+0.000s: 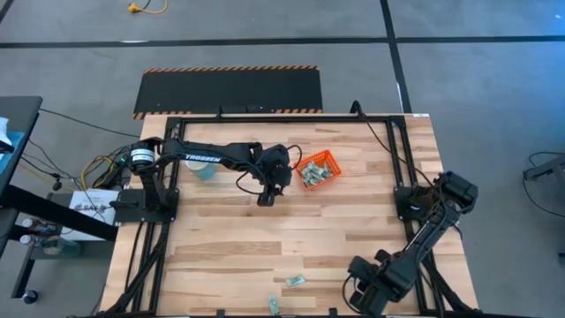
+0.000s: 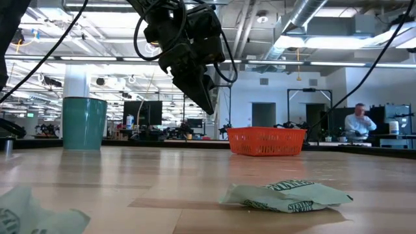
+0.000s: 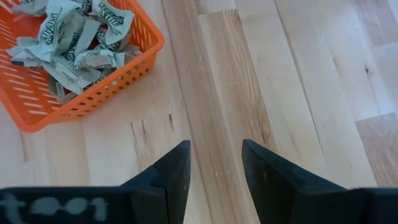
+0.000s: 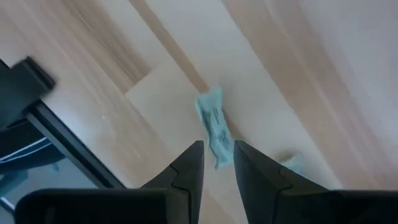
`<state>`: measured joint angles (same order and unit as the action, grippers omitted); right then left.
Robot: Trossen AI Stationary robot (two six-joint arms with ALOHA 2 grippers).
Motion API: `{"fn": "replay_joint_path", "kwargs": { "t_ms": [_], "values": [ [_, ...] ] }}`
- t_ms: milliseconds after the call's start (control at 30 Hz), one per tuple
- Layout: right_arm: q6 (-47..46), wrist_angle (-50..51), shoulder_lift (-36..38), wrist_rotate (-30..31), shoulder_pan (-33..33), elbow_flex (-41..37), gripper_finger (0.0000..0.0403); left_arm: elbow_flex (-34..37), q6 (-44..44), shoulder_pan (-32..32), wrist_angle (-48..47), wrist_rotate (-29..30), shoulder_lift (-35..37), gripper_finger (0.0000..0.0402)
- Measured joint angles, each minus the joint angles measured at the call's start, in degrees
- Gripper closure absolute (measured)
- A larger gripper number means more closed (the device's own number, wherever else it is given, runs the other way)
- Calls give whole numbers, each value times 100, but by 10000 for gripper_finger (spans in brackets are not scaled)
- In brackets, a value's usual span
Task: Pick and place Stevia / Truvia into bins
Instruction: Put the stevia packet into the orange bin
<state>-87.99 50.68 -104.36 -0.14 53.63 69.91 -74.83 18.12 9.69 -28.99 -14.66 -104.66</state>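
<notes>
A: High view: left gripper (image 1: 265, 200) beside the shallow orange mesh plastic tray (image 1: 318, 169), fingers apart, empty. Two pale green-white paper sweetener packets (image 1: 295, 281) lie loose, nearer the right gripper (image 1: 362, 290).

B: Right wrist view: one packet (image 4: 214, 132) just ahead of slightly parted, empty fingers (image 4: 186, 171), long axis pointing away.

A: Right arm's pick, I'd say.

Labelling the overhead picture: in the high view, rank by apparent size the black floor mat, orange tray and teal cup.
1. black floor mat
2. orange tray
3. teal cup, partly hidden under the left arm, so unsure
</notes>
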Motion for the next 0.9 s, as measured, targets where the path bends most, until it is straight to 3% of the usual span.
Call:
{"fn": "replay_joint_path", "kwargs": {
  "t_ms": [300, 567, 900],
  "values": [
    [513, -56, 0, 177, -48, -30, 321, 0, -49, -2, 0, 0, -2, 269],
    [553, -815, 0, 153, -50, -476, 321, 0, -73, -2, 0, 0, -4, 269],
    [743, -742, -178, 88, -98, -480, 321, 2, -84, -2, 0, 0, -4, 269]
  ]
}}
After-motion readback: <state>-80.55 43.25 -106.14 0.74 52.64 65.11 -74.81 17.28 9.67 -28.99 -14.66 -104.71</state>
